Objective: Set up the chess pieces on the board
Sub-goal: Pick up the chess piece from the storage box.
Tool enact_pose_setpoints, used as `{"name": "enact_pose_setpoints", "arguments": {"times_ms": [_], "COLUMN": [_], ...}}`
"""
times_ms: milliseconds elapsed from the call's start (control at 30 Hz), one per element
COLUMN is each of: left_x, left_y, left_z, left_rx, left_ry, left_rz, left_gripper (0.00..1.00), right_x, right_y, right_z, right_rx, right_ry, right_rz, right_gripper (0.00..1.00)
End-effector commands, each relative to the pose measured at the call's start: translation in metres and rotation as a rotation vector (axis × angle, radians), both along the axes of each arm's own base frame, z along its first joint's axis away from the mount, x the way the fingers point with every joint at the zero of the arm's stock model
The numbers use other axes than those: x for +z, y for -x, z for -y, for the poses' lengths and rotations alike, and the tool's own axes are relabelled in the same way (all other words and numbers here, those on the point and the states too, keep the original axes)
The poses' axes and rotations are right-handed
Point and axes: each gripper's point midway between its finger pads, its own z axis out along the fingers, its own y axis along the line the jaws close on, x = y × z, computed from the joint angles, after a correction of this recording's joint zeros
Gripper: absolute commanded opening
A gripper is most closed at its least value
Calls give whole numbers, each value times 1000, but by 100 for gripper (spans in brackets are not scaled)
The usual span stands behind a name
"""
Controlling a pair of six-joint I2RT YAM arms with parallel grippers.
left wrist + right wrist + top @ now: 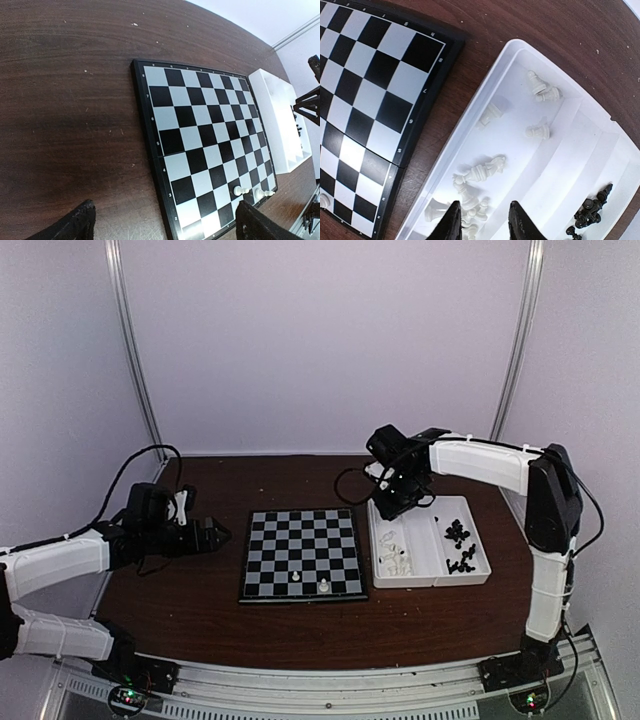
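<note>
The board lies flat in the middle of the table, and two white chess pieces stand near its front edge. In the left wrist view those pieces are at the board's lower right corner. My left gripper hovers wide open left of the board, holding nothing. My right gripper hangs partly open over the tray's white compartment, just above a heap of white pieces, gripping none. Black pieces lie in the other compartment.
The white two-compartment tray sits right beside the board's right edge. White pieces fill its left half and black ones its right half. A black cable loops behind the left arm. Brown table surrounds everything.
</note>
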Motion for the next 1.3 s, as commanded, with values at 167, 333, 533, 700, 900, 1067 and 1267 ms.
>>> {"name": "enact_pose_setpoints", "arguments": {"times_ms": [167,333,533,700,900,1067,1267], "left_x": [21,22,21,20,19,21,24], "left_y": [-11,-11,-12,-12,-12,-12,-9], "left_z": [8,7,9,10,11,11,9], "left_rx": [-26,-28,-31,-37,-48,-55,-55], "left_ry": [23,17,22,24,23,21,11], "left_rz": [59,58,56,56,61,72,87], "left_gripper": [98,98,98,98,98,98,98], "right_x": [-21,-35,-36,-46,-47,-54,-63], "right_y": [-15,-13,-18,-16,-17,-20,-22], "right_z": [13,16,18,20,26,26,16], "right_rx": [-62,-163,-364,-537,-680,-751,-771], "right_ry": [57,26,-51,-99,-166,-204,-248], "right_rz": [-18,-47,-25,-37,28,36,10], "right_gripper": [33,34,36,38,39,39,38]}}
